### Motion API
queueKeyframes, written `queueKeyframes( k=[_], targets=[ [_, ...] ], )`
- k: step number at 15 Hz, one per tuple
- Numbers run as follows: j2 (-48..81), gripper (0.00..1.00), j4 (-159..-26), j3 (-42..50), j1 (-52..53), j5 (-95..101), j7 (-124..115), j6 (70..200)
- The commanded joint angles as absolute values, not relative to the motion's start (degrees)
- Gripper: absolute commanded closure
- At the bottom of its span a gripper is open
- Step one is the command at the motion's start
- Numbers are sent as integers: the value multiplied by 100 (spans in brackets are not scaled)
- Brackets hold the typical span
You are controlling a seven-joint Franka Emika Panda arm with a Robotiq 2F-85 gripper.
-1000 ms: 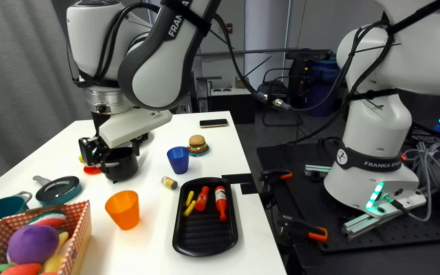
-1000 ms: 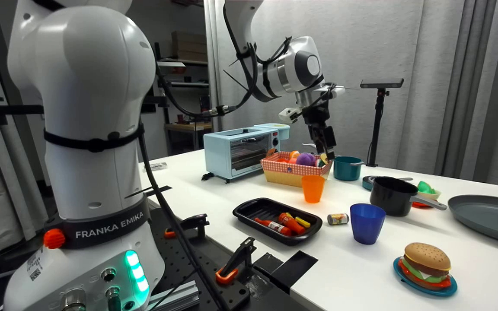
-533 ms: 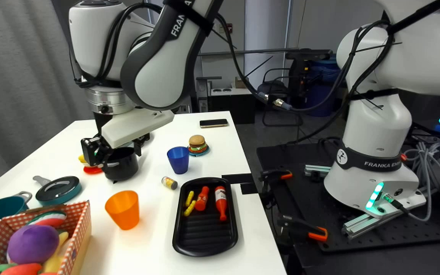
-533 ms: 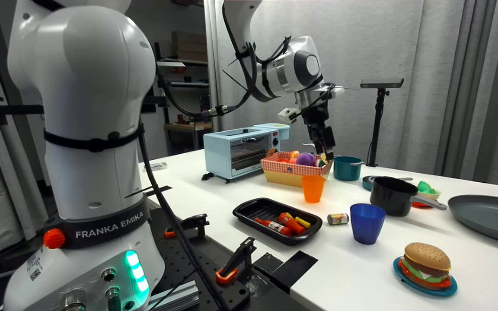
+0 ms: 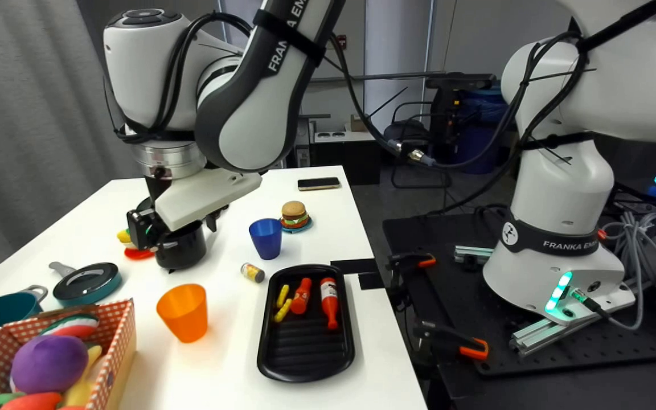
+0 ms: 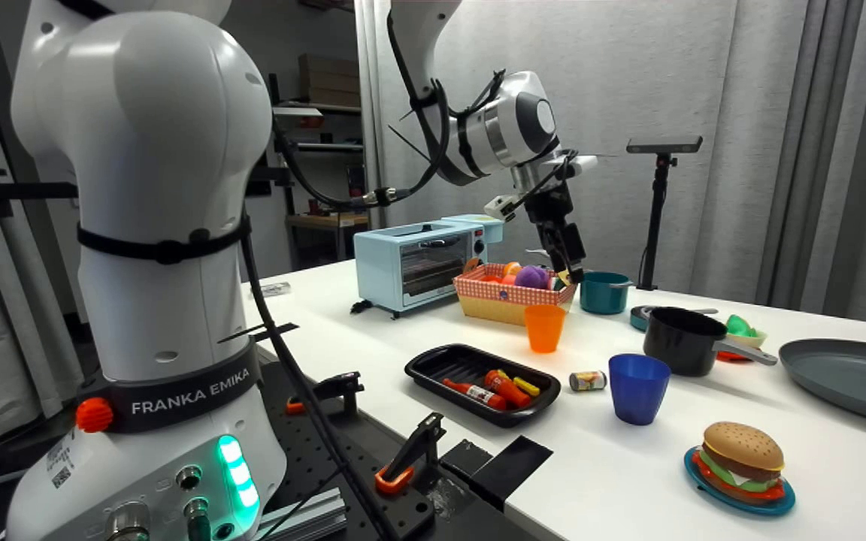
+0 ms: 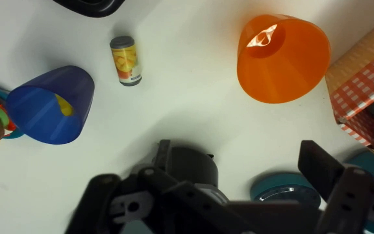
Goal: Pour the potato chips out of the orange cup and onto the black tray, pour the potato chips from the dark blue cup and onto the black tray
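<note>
In the wrist view, we are seeing the claw [image 7: 237,153] gaping wide, low in the frame. We are finding the orange cup [image 7: 284,63] standing clear of it at upper right, the dark blue cup [image 7: 51,105] at centre left, and the black tray [image 7: 96,11] showing at upper left.
</note>
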State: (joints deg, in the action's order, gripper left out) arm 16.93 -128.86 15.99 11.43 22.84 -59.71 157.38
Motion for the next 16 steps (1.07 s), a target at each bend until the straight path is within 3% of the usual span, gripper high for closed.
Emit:
queueKeyframes(
  k=[1,7,16],
  targets=[
    [1633,0,-12949,1949,1256,2856,-6908,15809],
    [1436,0,-13041,2221,1126,3356,-7937,15529],
    [990,0,-13257,1728,519,2750,-7930,14673]
  ],
)
